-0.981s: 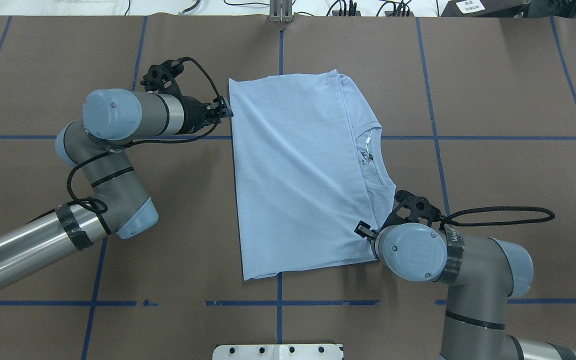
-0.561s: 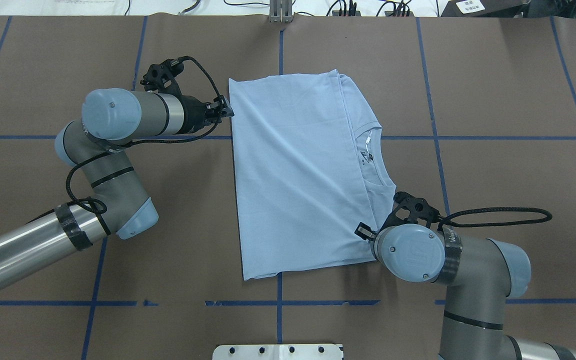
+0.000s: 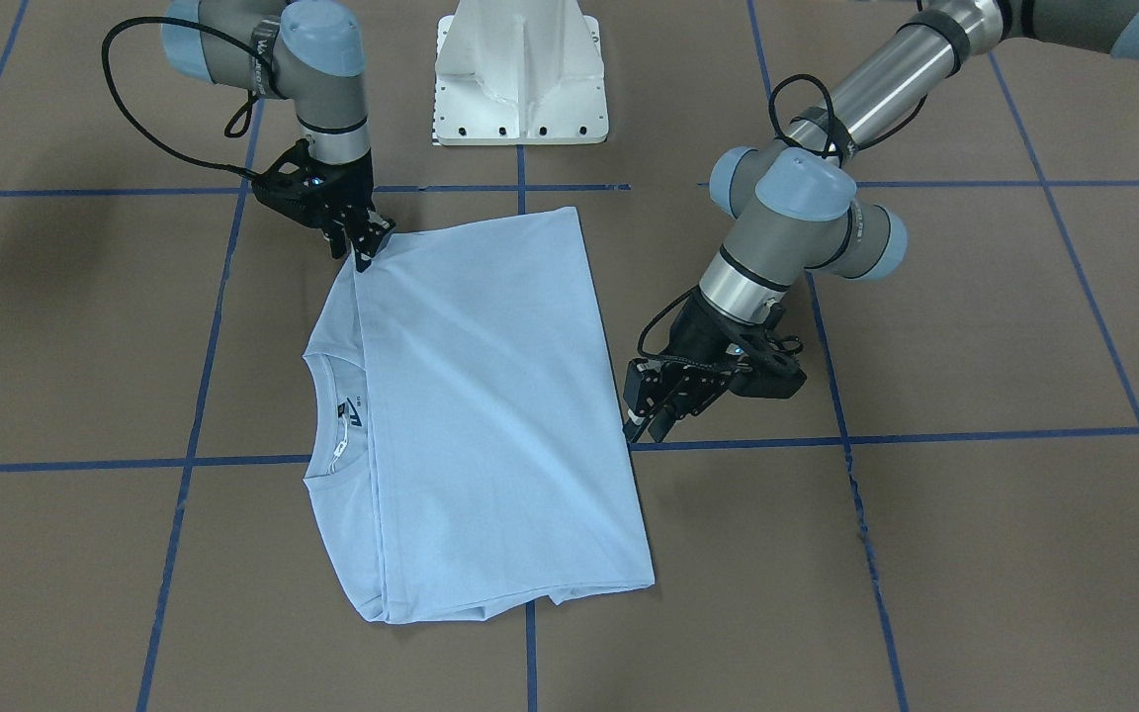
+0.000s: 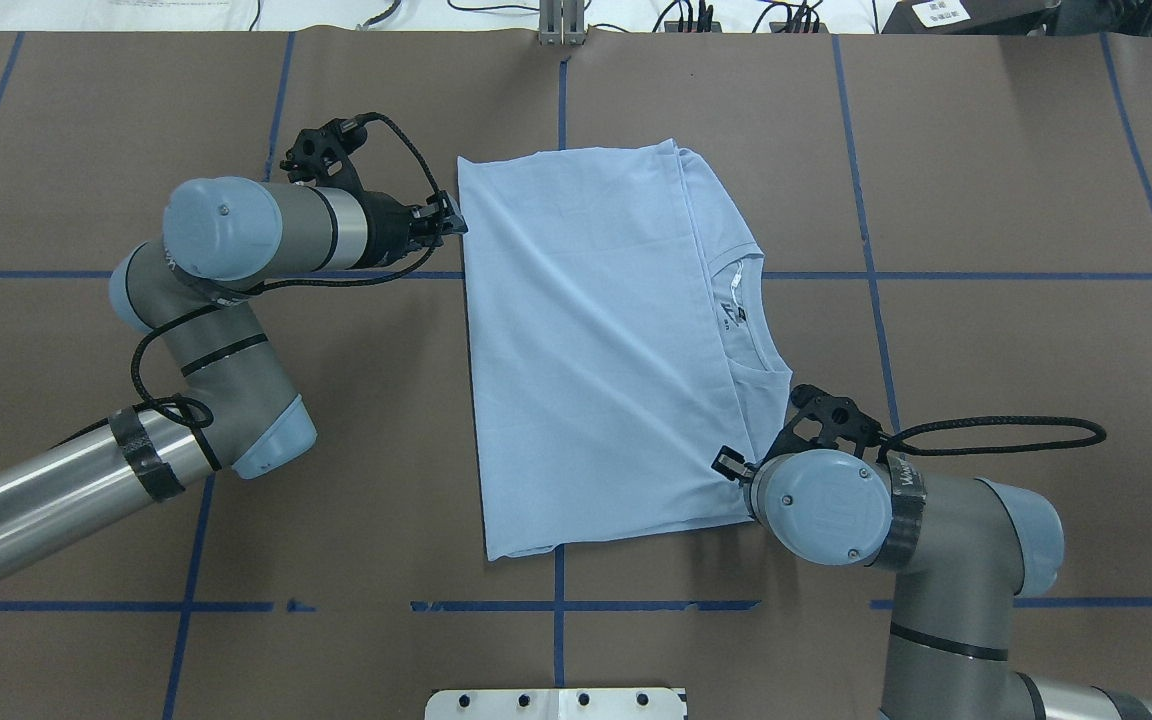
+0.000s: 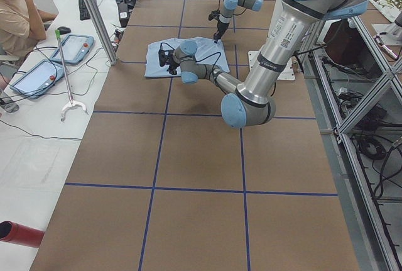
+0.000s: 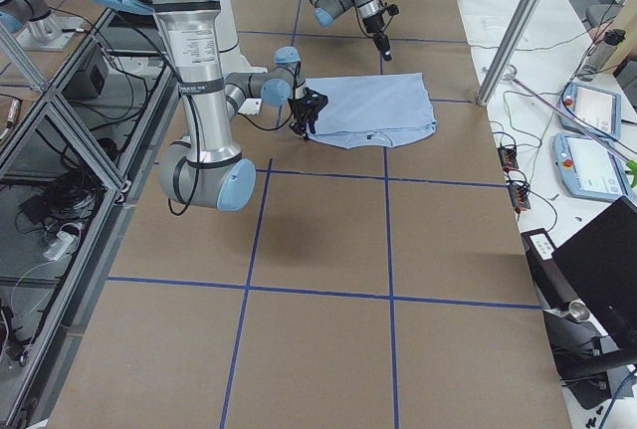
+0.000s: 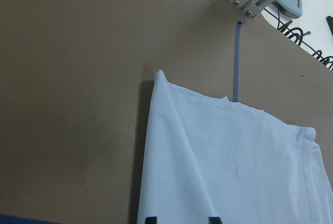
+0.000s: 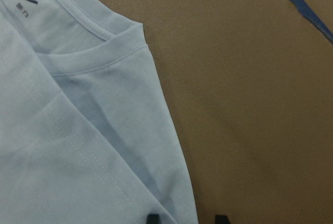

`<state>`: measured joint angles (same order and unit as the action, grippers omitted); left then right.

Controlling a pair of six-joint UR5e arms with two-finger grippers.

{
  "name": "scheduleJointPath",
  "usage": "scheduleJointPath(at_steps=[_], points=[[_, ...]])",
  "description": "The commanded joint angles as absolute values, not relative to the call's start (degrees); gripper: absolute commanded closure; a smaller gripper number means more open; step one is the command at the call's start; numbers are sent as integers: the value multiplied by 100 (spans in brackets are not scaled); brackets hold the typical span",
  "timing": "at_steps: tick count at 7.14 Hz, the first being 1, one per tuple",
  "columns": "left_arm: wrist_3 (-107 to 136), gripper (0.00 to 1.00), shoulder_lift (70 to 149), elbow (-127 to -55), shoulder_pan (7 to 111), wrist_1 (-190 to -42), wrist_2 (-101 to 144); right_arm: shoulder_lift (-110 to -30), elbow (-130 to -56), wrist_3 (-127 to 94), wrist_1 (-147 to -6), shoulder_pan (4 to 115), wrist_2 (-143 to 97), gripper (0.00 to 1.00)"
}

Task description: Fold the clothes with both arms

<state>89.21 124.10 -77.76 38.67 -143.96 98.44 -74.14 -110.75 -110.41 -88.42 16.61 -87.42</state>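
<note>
Front-facing view: the left hand (image 3: 651,420) stands released beside the T-shirt (image 3: 490,396) edge. The right hand (image 3: 364,245), also released, is at the shoulder corner.
Overhead view: the folded T-shirt lies flat on the bench (image 4: 986,180) between both hands.
Left wrist view: the fingertips (image 7: 151,219) are over cloth, so closing may pinch one layer only.
Right wrist view: the edge runs between the fingertips (image 8: 221,218). A shallow bite could slip and skew the fold.
</note>
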Motion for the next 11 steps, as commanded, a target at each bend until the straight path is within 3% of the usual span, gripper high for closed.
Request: scheduleJointPath(at_steps=[1,2,3,8,11], points=[[8921,56,12410,-7778,3867,-14396,9844,-7435,-11048,-11048,-8842,1635,-8728,48],[8921,56,12419,-7778,3867,-14396,9844,-7427,-11039,-11057,-8842,1626,-8736,57],[8921,56,12410,-7778,3867,-14396,9844,-7427,-11039,-11039,-8842,1626,-8762,98],[8921,56,12410,-7874,3858,-14396,9852,-7365,-11415,-10995,-8911,1643,-8903,100],[9883,56,11667,-9108,3264,-14301,9870,-7409,-11513,-11004,-8912,1643,-8947,100]])
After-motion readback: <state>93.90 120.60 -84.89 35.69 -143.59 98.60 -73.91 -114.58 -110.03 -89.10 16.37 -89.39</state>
